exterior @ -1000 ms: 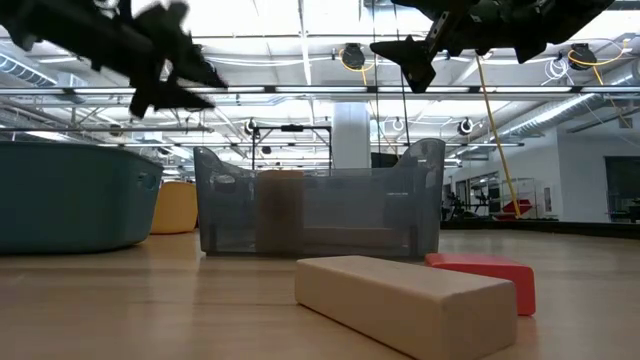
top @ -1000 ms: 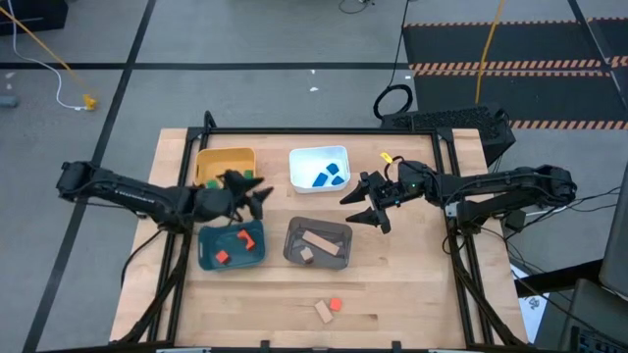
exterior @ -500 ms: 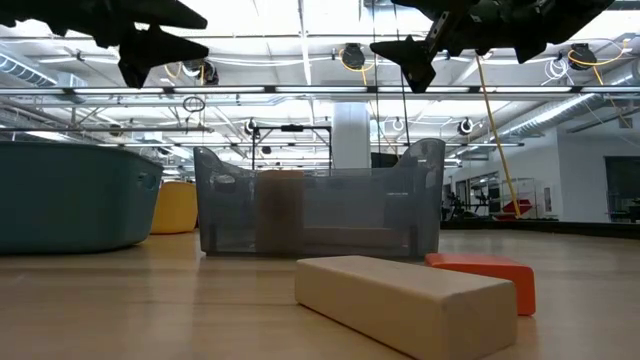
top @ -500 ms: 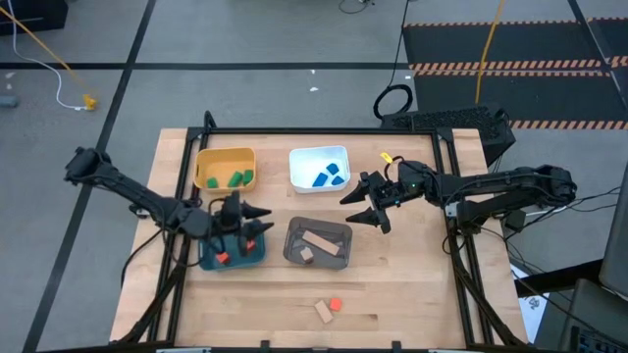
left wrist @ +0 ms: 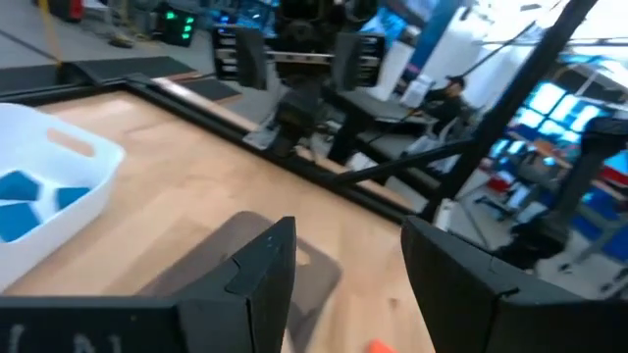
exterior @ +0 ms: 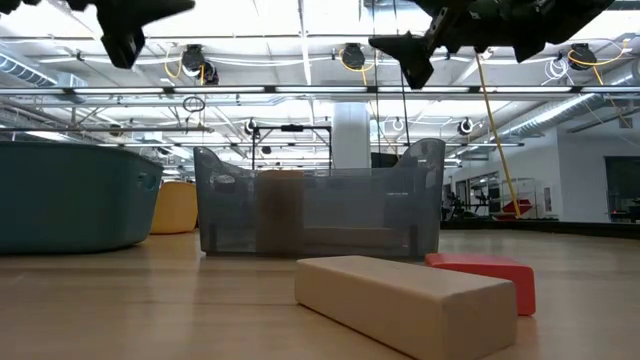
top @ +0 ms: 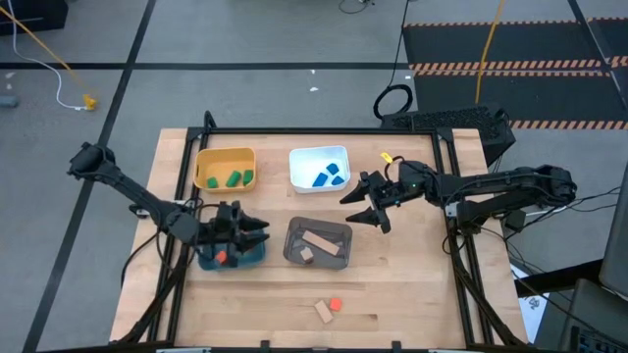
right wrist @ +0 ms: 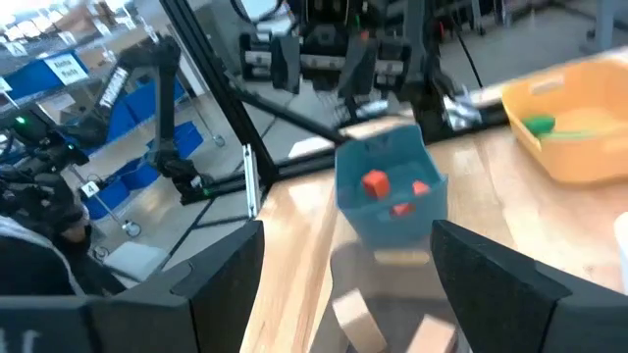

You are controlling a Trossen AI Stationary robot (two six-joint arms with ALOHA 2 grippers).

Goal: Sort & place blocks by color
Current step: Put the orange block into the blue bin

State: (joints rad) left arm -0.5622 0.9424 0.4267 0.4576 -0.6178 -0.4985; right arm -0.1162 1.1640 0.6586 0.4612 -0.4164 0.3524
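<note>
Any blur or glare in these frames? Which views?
Left wrist view: whole frame motion-blurred, white bin smeared. Right wrist view: soft too, teal bin and yellow bin fuzzy. Low view: tan block sharp, ceiling lights blown out behind the grey bin. High view: clean.

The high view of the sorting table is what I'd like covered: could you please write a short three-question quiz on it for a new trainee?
1. True or false: the yellow bin holds green blocks.
2. Which bin is the left tool over? A) white bin B) teal bin C) grey bin
3. Fill in: two loose blocks lie on the table near its front edge, a tan block and a ___ block.

Key: 1 true; 2 B; 3 red-orange. The right tool, fingers open and empty, hangs beside the white bin.
</note>
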